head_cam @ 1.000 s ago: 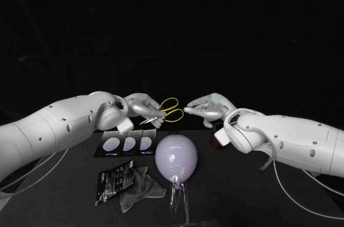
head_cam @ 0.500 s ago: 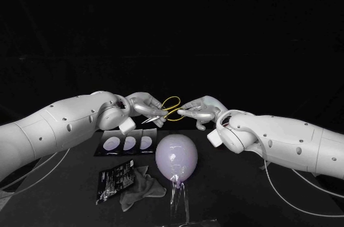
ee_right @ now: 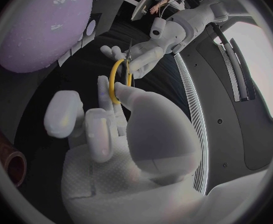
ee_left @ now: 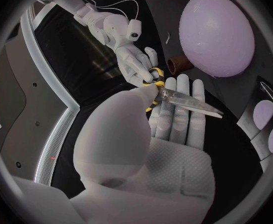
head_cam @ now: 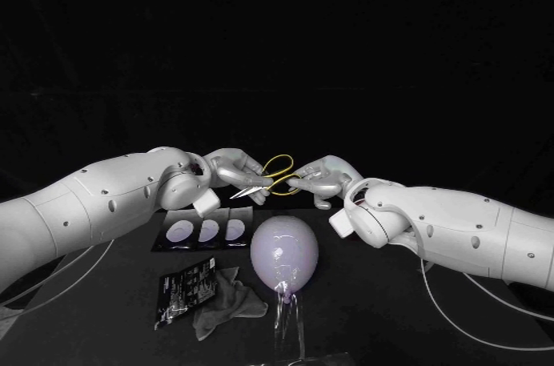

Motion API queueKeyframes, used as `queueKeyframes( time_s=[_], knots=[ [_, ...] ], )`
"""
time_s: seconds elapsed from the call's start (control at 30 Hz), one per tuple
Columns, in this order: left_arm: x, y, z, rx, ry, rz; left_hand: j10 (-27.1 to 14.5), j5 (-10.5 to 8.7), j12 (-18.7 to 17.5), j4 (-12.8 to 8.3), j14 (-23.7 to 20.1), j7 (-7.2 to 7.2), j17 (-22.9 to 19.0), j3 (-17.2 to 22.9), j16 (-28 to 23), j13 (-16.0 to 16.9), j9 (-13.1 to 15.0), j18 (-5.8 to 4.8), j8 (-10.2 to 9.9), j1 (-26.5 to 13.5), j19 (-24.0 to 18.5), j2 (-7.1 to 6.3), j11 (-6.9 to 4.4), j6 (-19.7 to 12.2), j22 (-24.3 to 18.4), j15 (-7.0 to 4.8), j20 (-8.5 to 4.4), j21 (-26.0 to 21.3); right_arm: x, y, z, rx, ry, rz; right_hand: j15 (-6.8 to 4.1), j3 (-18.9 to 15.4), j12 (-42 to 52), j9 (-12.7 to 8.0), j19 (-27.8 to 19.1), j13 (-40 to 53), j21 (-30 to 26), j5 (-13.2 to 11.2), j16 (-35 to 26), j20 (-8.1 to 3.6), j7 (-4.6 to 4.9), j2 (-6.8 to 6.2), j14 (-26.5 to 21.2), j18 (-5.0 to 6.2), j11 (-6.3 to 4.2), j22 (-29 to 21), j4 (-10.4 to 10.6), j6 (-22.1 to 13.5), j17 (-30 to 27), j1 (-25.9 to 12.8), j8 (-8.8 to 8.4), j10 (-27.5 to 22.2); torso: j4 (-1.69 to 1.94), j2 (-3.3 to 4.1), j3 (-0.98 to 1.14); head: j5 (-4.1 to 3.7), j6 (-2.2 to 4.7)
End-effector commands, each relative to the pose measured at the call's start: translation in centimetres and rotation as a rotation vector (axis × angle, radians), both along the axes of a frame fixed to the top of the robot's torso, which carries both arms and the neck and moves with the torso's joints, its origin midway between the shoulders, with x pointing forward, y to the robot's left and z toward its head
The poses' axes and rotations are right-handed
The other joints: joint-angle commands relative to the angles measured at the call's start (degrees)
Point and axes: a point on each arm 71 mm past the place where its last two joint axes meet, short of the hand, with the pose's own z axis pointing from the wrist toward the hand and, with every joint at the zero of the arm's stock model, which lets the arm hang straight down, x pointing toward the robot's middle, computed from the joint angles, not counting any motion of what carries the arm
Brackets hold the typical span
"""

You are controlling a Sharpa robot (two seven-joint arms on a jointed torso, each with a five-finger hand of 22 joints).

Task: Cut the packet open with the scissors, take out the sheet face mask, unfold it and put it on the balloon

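- Step in hand, as I judge it: passing the scissors (ee_left: 188,103) from one hand to the other, held in the air above the far part of the tabletop (head_cam: 381,302). No cutting has begun.
- Left hand (head_cam: 231,170): fingers closed on the scissors at the blade end. The left wrist view shows the thumb pressing the blades down across the fingers, with the tip sticking out past them.
- Right hand (head_cam: 318,179): fingers partly curled and touching the yellow handle loops (ee_right: 112,79). In the right wrist view one loop sits between a finger and the thumb. Cannot tell if it has a real grip or if anything passes through the loop.
- Key relation: the scissors' long axis runs left to right between the hands, blade tip to the left and loops to the right. The loops face the right hand, which is just beside them, so that hand is placed to take over.
- Packet (head_cam: 185,292): flat on the near left of the tabletop, apparently uncut, well apart from both hands and below them. A crumpled grey cloth (head_cam: 227,303) lies against its right edge.
- Balloon (head_cam: 285,252): lies on the tabletop near centre, between packet and right arm, long axis running near to far.
- Risk, as I judge it: if the left hand lets go before the right has the loops, the scissors will drop towards the balloon.
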Motion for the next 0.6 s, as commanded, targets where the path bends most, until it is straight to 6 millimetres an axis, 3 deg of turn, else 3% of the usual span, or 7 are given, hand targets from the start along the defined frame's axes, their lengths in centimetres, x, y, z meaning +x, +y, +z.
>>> queueKeyframes(
  time_s=[0.03,0.2,0.37,0.43,0.5,0.53,0.6],
  knots=[
    [-0.1,-0.3,0.3,-0.034,-0.005,-0.020,1.8,0.17,0.1,-1.9,0.1,0.14,0.0,1.7,0.3,0.1,0.0,0.77,0.4,0.6,0.3,1.37,-1.35,0.4,0.1,-0.39,0.07,0.2,0.0,-0.1,0.4,0.042,-0.050,-0.046,-0.76,2.6,0.6,1.0,0.3,0.4,1.4,0.1,0.4,-0.86,-0.70,0.73,2.8,-0.98,-1.16,6.7,-1.5,1.2,0.3,0.9,1.26,3.0,-0.07,-0.03,0.03,-0.10,-0.06],
    [-0.1,-0.3,0.4,-0.063,0.005,-0.016,1.3,0.23,-0.3,-2.5,-0.4,0.34,0.1,2.2,-0.1,0.0,0.0,0.67,0.1,0.9,-0.2,1.21,-1.18,0.1,0.2,-0.25,-0.04,0.3,0.0,-0.2,0.6,0.051,-0.065,-0.072,-1.22,7.1,0.1,3.0,0.4,0.8,2.2,-0.1,0.5,-1.53,-1.04,0.17,2.9,-1.12,-1.76,7.5,-3.3,1.0,0.4,-2.0,2.85,4.9,-0.05,-0.04,0.06,-0.17,-0.03],
    [0.1,-0.1,0.5,-0.083,-0.005,0.014,0.1,0.27,-1.1,-3.5,-1.7,0.89,-0.1,3.5,-1.0,-0.3,-0.2,0.28,-0.5,1.2,-1.8,0.44,-0.67,-0.5,0.2,0.21,0.14,0.1,0.0,-0.6,0.7,0.065,-0.056,-0.108,-1.35,9.0,-0.2,4.2,0.3,1.1,2.3,-0.1,0.4,-1.66,-1.23,0.20,2.9,-1.13,-1.89,7.7,-4.2,0.6,0.3,-3.4,3.78,5.6,-0.06,-0.04,0.06,-0.28,-0.01],
    [0.2,-0.1,0.6,-0.087,-0.010,0.027,-2.1,0.30,-1.8,-3.6,-3.7,1.72,-0.5,3.7,-2.2,-0.8,-0.6,-0.34,-1.5,0.4,-3.7,-1.01,0.20,-1.8,-0.2,1.17,0.79,-0.7,0.0,-0.7,0.8,0.067,-0.058,-0.118,-1.38,9.2,-0.2,4.4,0.3,1.1,2.2,-0.1,0.5,-1.68,-1.28,0.18,2.9,-1.12,-1.87,7.8,-4.4,0.5,0.3,-3.6,3.91,5.7,-0.06,-0.05,0.06,-0.40,0.04],
    [0.3,-0.1,0.7,-0.101,-0.019,0.049,-5.3,1.14,-1.9,-2.5,-6.1,2.84,-0.8,2.9,-3.5,-1.2,-1.2,-0.81,-3.0,-2.1,-5.7,-3.52,1.44,-3.9,-0.8,2.40,1.71,-2.0,0.2,-1.0,1.0,0.065,-0.067,-0.131,-1.43,9.6,-0.2,4.7,0.3,1.2,2.3,-0.1,0.5,-1.71,-1.32,0.10,2.9,-1.13,-1.92,7.8,-4.7,0.4,0.3,-3.8,4.11,5.9,-0.03,-0.09,0.01,-0.68,-0.03],
    [0.3,0.0,0.7,-0.108,-0.024,0.060,-10.0,0.13,-0.9,-1.3,-9.9,3.28,-1.5,3.2,-5.1,-1.3,-2.1,-1.38,-5.0,-3.3,-8.0,-4.24,2.51,-7.0,-1.8,3.71,2.71,-3.8,0.3,-1.1,1.0,0.064,-0.069,-0.136,-1.44,9.7,-0.2,4.8,0.3,1.2,2.4,-0.1,0.5,-1.73,-1.33,0.03,2.9,-1.14,-1.94,7.9,-4.9,0.4,0.3,-4.0,4.22,6.0,-0.04,-0.10,0.01,-0.74,-0.01],
    [0.5,0.1,0.9,-0.122,-0.039,0.085,-15.2,0.40,-1.8,-0.2,-13.8,4.50,-2.3,0.8,-6.8,-1.4,-2.6,-1.87,-6.2,-5.7,-10.1,-7.62,4.15,-9.0,-2.7,5.32,3.51,-5.5,0.4,-1.2,1.1,0.062,-0.071,-0.147,-1.47,10.0,-0.2,5.1,0.3,1.3,2.5,-0.1,0.5,-1.75,-1.37,-0.06,2.9,-1.16,-1.97,8.0,-5.1,0.4,0.3,-4.2,4.45,6.1,-0.04,-0.11,-0.01,-0.80,0.04]
  ],
)
